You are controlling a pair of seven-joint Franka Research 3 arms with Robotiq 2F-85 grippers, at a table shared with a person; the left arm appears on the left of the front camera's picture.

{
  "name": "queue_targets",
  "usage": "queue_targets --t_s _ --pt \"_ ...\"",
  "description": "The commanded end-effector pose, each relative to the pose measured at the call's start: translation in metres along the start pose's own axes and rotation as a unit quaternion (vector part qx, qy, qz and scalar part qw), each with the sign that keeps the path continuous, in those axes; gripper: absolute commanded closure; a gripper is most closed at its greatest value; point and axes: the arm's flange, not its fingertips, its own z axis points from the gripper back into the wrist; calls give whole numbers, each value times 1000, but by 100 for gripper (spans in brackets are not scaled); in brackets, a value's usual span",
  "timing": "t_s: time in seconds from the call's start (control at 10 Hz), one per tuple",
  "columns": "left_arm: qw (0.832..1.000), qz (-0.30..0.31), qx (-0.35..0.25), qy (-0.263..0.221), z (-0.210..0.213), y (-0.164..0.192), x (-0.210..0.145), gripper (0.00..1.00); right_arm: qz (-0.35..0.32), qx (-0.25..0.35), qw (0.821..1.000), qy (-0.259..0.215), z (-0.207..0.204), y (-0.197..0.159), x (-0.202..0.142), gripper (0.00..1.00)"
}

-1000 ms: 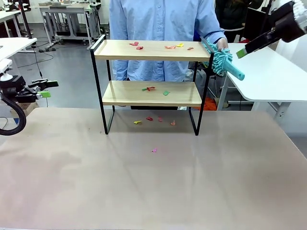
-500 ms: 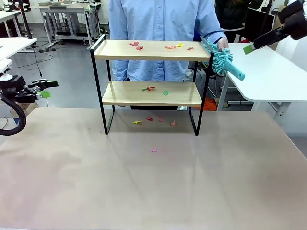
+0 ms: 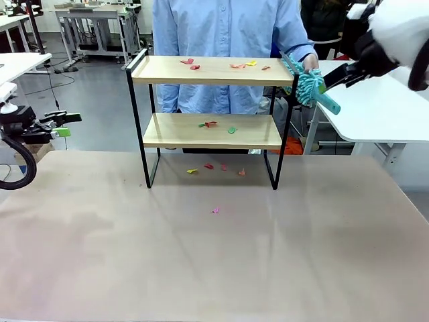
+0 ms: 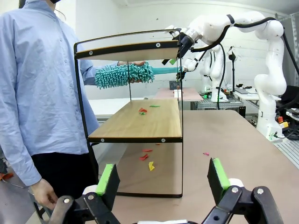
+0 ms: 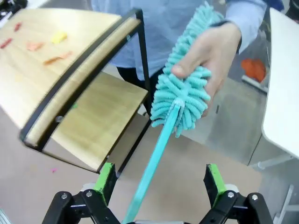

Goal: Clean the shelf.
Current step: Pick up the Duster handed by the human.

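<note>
Scraps of coloured paper (image 3: 194, 65) dot the two-tier rack of light wooden boards in a black metal frame (image 3: 167, 70), standing at the beige table's (image 3: 214, 268) far side. Our right gripper (image 5: 159, 181) is spread wide, unclamped, either side of the handle of a fluffy teal duster (image 5: 182, 100); a person's hand (image 5: 215, 51) holds its head. Our left gripper (image 4: 162, 177) hangs wide open, empty.

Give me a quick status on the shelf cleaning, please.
Left hand open, clear of shelf. Right hand open around duster handle; person grips its head. Coloured scraps on both boards.
</note>
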Motion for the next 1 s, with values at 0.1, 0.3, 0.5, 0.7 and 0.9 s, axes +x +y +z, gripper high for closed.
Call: queue_targets --t_s 0.1,0.3,0.5,0.7,0.9 --pt "1000 -2 -2 1 0 -1 3 0 -15 -11 999 48 -14 8 20 0" --pt "1000 -2 -2 1 0 -1 3 0 -24 -22 997 63 -22 9 23 0" --pt "1000 -2 -2 1 0 -1 3 0 -33 -31 995 88 -22 11 23 0" --pt "1000 -2 -2 1 0 -1 3 0 -48 -43 992 106 -19 12 22 60" --pt "1000 -2 -2 1 0 -1 3 0 -64 -43 990 121 -11 13 21 100"
